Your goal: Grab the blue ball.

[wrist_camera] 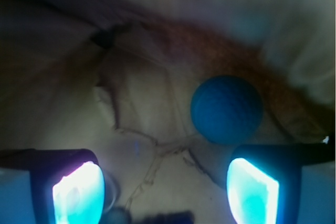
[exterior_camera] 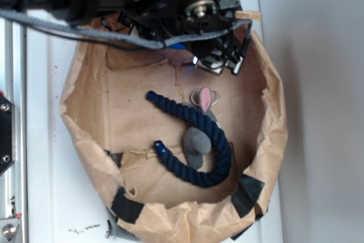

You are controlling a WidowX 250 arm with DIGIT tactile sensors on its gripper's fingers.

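No readable text, labels, brands, numbers or signs anywhere.

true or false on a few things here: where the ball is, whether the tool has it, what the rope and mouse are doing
1. The ball is gripped between the fingers of the tool. False: the tool is open and the ball lies beyond the fingers, nearer the right one.
2. The rope curves around the mouse and crosses over it. True.
3. The mouse lies outside the paper bowl. False: it lies inside the bowl, on its floor.
4. The wrist view shows the ball resting on brown paper. True.
5. The ball touches the rope. False: in the exterior view the rope lies mid-bowl, while the tool is at the far rim, where the ball is hidden beneath it.
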